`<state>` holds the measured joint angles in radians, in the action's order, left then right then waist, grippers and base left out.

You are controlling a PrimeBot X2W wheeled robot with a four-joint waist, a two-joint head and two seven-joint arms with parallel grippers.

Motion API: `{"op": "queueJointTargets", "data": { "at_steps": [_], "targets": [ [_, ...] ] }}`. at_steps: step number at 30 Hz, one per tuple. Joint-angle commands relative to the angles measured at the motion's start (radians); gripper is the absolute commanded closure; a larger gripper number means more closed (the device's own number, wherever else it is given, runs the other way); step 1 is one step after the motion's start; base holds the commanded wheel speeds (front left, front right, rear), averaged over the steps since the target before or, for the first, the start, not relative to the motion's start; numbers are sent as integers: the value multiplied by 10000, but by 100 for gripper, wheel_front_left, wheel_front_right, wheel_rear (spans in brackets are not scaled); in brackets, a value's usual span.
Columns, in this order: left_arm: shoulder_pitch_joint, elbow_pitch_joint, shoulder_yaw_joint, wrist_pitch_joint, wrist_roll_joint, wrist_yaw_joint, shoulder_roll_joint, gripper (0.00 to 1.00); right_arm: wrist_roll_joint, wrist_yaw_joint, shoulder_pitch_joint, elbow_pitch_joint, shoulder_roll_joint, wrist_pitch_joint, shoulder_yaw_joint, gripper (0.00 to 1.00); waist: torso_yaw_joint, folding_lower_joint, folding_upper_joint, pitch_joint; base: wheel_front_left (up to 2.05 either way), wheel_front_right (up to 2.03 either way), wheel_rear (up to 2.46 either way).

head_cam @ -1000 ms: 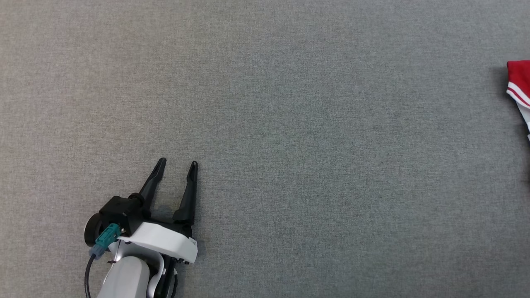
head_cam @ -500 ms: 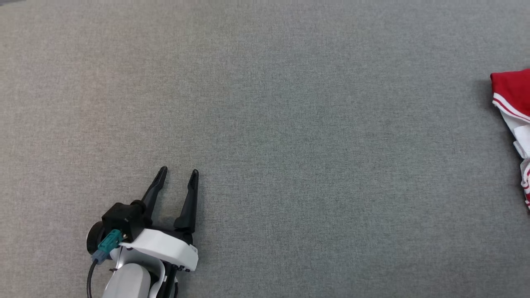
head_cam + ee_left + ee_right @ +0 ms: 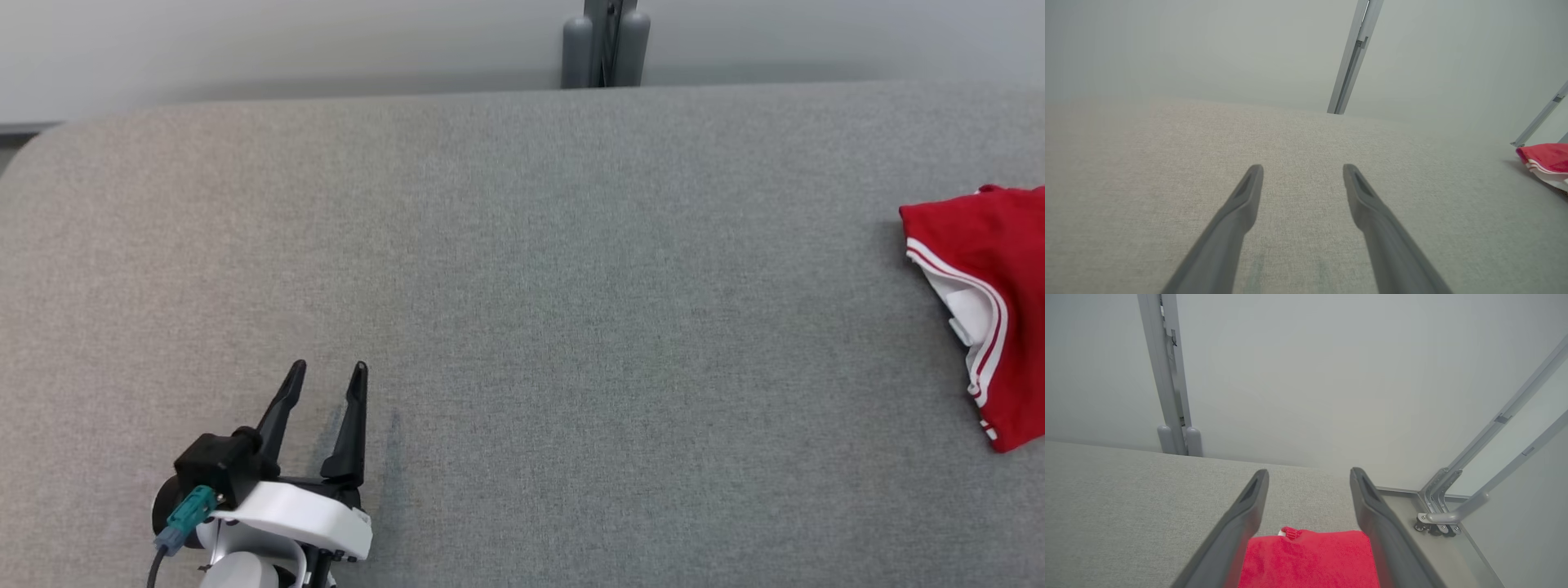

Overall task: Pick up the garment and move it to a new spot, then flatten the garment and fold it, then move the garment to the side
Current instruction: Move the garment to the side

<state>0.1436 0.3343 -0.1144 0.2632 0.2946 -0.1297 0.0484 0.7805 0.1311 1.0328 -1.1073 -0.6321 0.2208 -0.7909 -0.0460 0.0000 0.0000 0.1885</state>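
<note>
Garment: a red garment (image 3: 992, 310) with white stripes along its hem and a white inner layer showing, folded into a flat bundle.
Garment position: lies on the grey fabric surface (image 3: 522, 286) at the robot's far right, cut off by the right edge of the head view. Its striped hem faces the middle of the surface.
Garment in right wrist view: the red cloth (image 3: 1310, 559) fills the bottom of the gap between the two fingers, with a small ribbed tab and a bit of white at its far edge.
Right gripper: the right gripper (image 3: 1309, 471) has its fingers spread wide over the garment. The cloth's side edges run behind the fingers, so I cannot tell whether they touch it. The cloth lies flat, not pinched.
Left gripper: the left gripper (image 3: 328, 367) sits at the lower left of the head view, well apart from the garment, with its fingers parted and pointing at the far edge. Bare grey fabric shows through the gap.
Left wrist: white housing with a teal connector (image 3: 189, 508) and a dark cable.
Left wrist view: the garment (image 3: 1545, 159) shows as a red and white sliver at the right edge.
Surface: grey woven fabric with a rounded far left corner.
Surroundings: a pale wall (image 3: 245, 41) behind, a grey upright post (image 3: 605, 41) at the far edge, and metal struts on a bracket (image 3: 1437, 514) past the surface's right end.
</note>
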Motion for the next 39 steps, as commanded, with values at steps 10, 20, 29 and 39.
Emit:
{"op": "queueJointTargets", "data": {
  "at_steps": [10, 20, 29, 39],
  "targets": [
    [-446, -457, 435, 5, 51, 133, 49, 0, 280, -1, -1853, 2320, 587, 450, 957, 0, 16, 0, 0, -1040, 0, 0, 0],
    [-773, -952, 779, 5, 133, 165, 46, 0, -1351, -1, -5139, 5228, 1835, 442, 4046, 0, 30, 0, 0, -1337, 0, 0, 0],
    [-1003, -996, 764, 5, 118, 160, 48, 0, -3528, -1, -7766, 7090, 3690, 444, 5931, 0, -68, 0, 0, -1558, 0, 0, 0],
    [-1353, -996, 755, 5, -109, 269, 51, 0, -5196, -1, -9445, 8581, 5211, 445, 7249, 0, -156, 0, 0, -1610, 0, 0, 0]
  ]
}}
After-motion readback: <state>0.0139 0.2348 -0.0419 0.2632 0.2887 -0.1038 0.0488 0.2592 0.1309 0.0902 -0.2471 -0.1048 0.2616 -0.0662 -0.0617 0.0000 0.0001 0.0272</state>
